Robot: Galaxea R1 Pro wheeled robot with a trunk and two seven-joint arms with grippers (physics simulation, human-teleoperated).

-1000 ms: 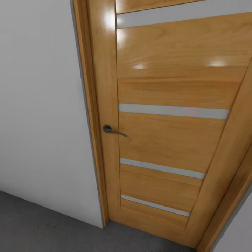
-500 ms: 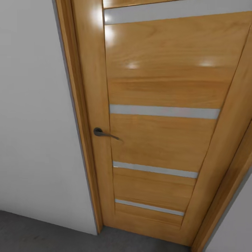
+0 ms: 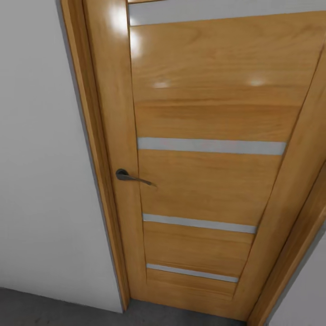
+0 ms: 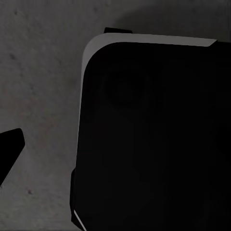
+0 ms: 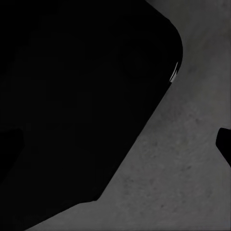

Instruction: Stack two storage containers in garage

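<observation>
We face a shut wood-panelled door [image 3: 199, 181], its handle [image 3: 129, 176] now further left as we turn; jaw states unclear, no containers seen.

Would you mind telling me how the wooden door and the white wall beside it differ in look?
The wooden door is glossy honey-brown with visible grain and bright light reflections; the white wall is plain, matte and featureless. The door is crossed by pale horizontal strips and carries a dark lever handle; the wall bears nothing. Both are upright and reach down to the dark grey floor.
</observation>
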